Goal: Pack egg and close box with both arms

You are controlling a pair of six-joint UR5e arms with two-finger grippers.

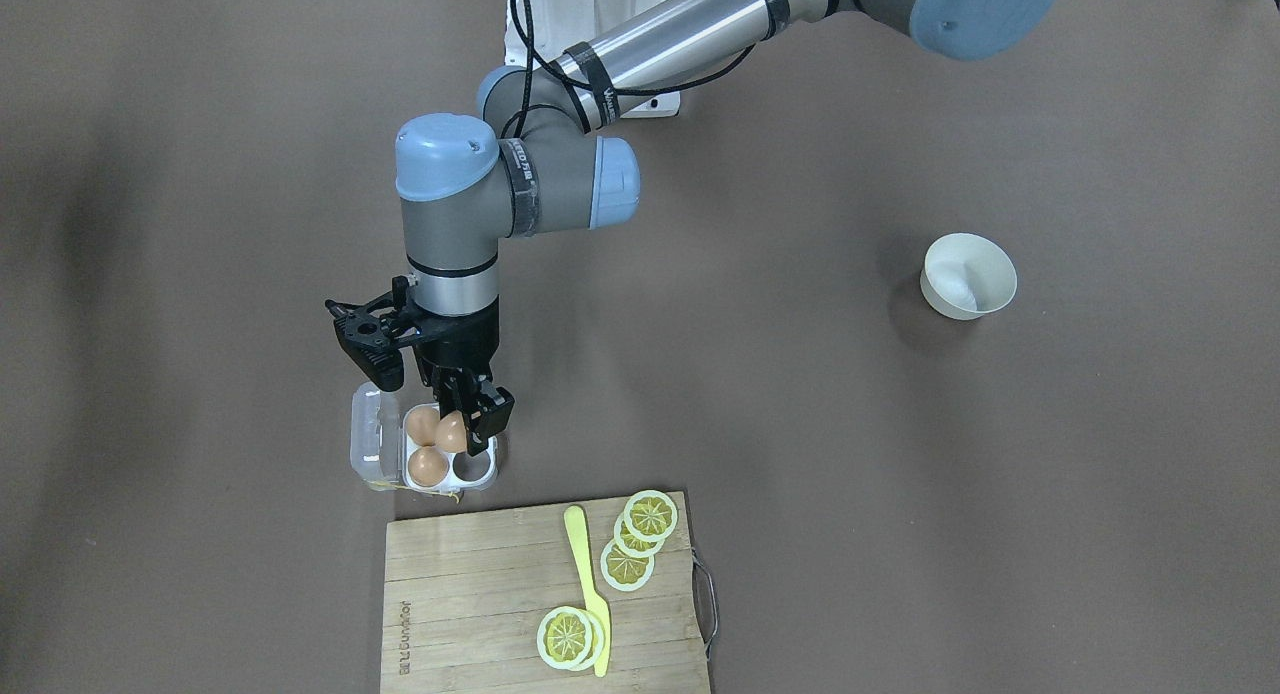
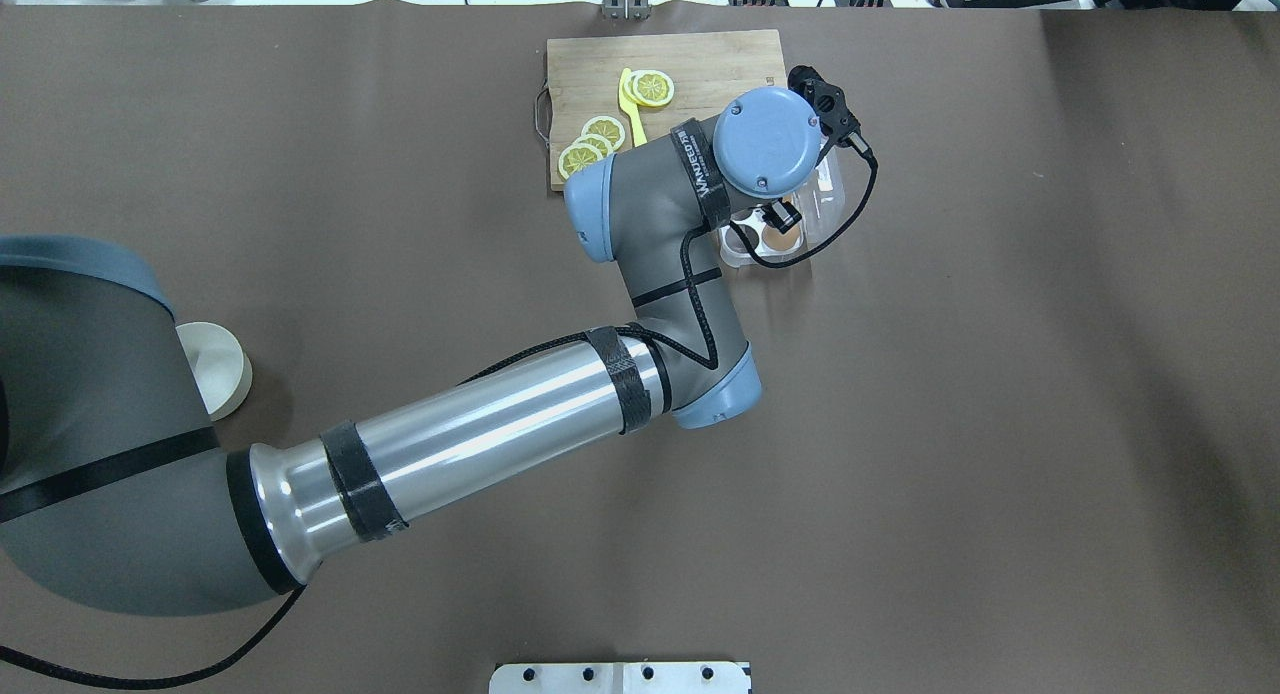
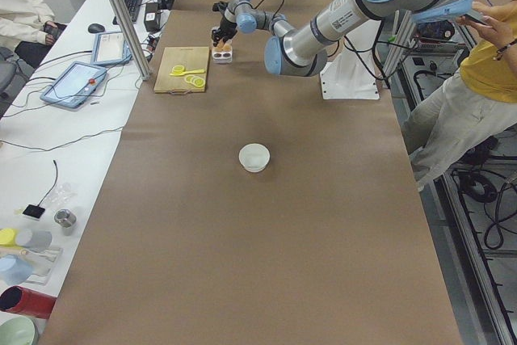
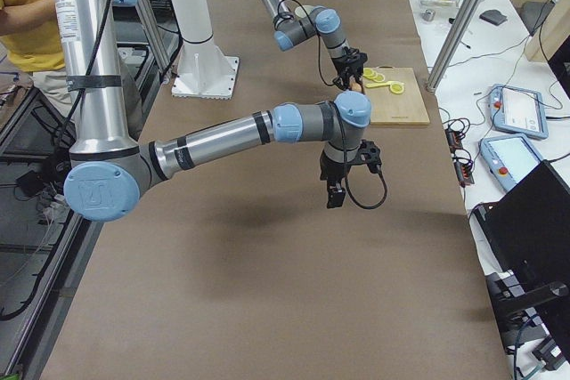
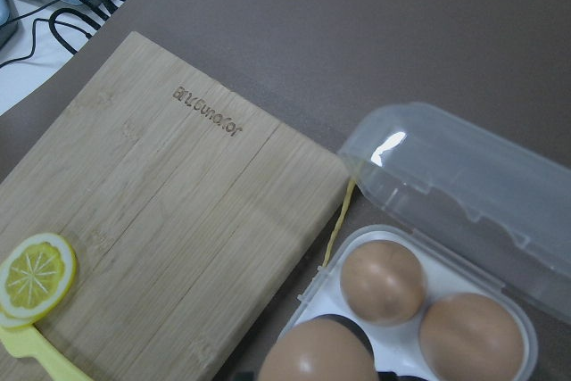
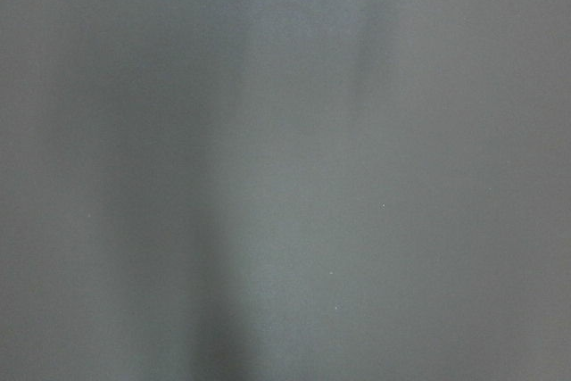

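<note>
The clear egg box (image 1: 482, 471) stands open on the brown table, its lid (image 1: 368, 433) folded out flat to the side. Two brown eggs (image 1: 427, 466) sit in its cells. My left gripper (image 1: 467, 426) is shut on a third brown egg (image 1: 450, 435) and holds it just above the box. In the left wrist view the held egg (image 5: 314, 352) shows at the bottom edge, over the box (image 5: 419, 247) and beside the lid (image 5: 464, 189). My right gripper (image 4: 337, 186) hangs over bare table, away from the box; I cannot tell whether it is open or shut.
A wooden cutting board (image 1: 470, 594) lies next to the box, with lemon slices (image 1: 650, 515) and a yellow knife (image 1: 586, 574) on it. A white bowl (image 1: 968, 275) stands far off on the left arm's side. A person stands at the table's edge.
</note>
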